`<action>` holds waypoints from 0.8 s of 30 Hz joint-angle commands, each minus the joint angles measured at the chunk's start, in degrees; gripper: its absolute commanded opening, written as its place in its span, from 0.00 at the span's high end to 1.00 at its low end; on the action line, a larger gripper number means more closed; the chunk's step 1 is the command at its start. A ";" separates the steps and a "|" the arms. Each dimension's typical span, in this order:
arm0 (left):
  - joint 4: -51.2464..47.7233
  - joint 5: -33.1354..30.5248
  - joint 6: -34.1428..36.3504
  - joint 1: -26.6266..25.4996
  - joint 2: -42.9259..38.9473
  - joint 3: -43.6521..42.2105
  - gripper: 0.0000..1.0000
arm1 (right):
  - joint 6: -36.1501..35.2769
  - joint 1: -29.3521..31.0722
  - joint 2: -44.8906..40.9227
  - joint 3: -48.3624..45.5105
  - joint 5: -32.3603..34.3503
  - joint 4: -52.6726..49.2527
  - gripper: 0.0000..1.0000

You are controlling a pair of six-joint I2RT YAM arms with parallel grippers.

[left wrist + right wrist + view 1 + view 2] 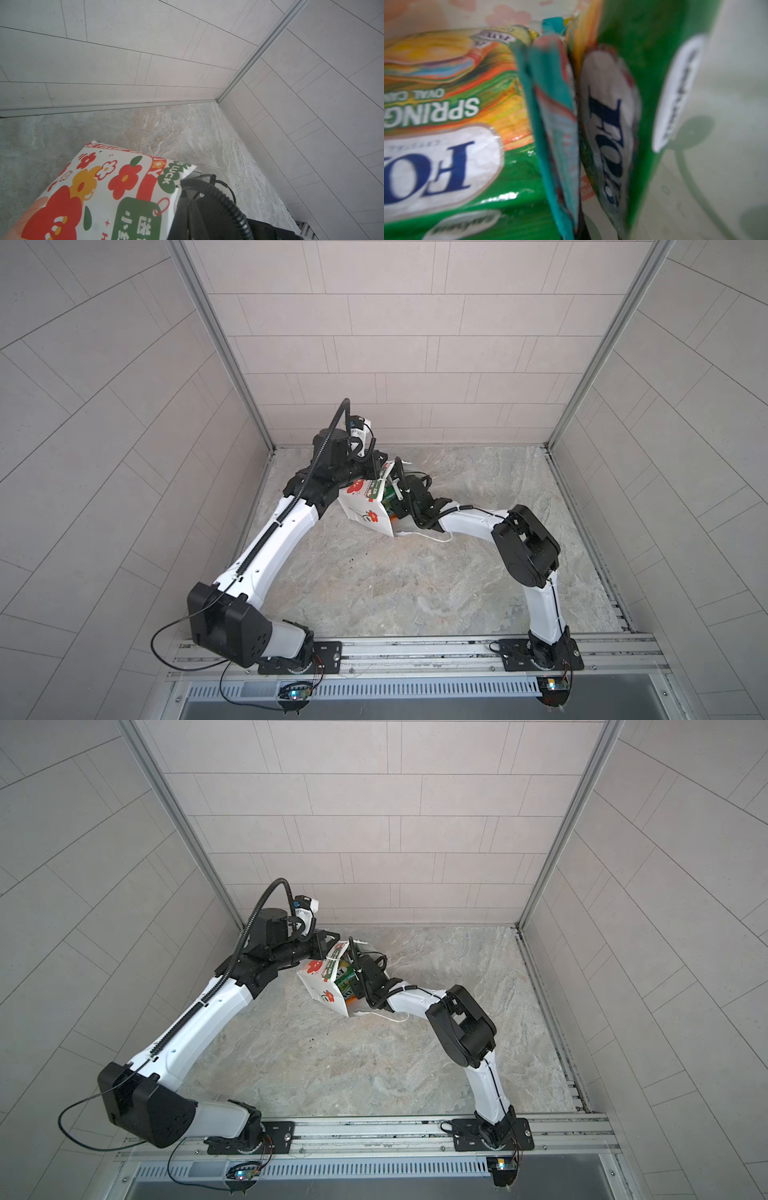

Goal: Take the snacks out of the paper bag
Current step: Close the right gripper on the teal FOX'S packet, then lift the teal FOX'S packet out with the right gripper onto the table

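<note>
A: Table [415, 585], near side of the paper bag [365, 512]: bare stone, no packet lying out. Count out of the bag: none that I can see.

B: Same all round the bag in both top views. Bag's posture?

A: Tipped, mouth toward the right arm. One white cord handle [432, 536] trails on the table just at the mouth.

B: Right hand [395, 506]?

A: Pushed into the bag's mouth, pressed together. The bag wall hides the tips, so I cannot tell whether a packet is pinched.

B: The snacks [446, 149]?

A: All the ones I can see are inside the bag. Right wrist view: a green-yellow FOX'S packet lying flat, a teal packet [552, 128] on edge beside it, and another FOX'S packet [610, 128] on edge against the teal. It's blurred, so the full count cannot be read. Green also shows at the mouth in both top views.

B: Left hand [377, 469]?

A: At the bag's far upper corner, pressed together. From the bag's lifted tilt, I judge it pinches the paper there; tips not visible.

B: Progress?

A: Opening stage only. Bag held and a reach made inside. Every packet is yet to come out onto the table beside the bag.
</note>
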 commanded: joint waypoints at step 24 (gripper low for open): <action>-0.73 -4.90 0.10 0.07 -0.34 -0.80 1.00 | -1.36 -1.19 -31.91 -16.94 -8.16 -5.75 1.00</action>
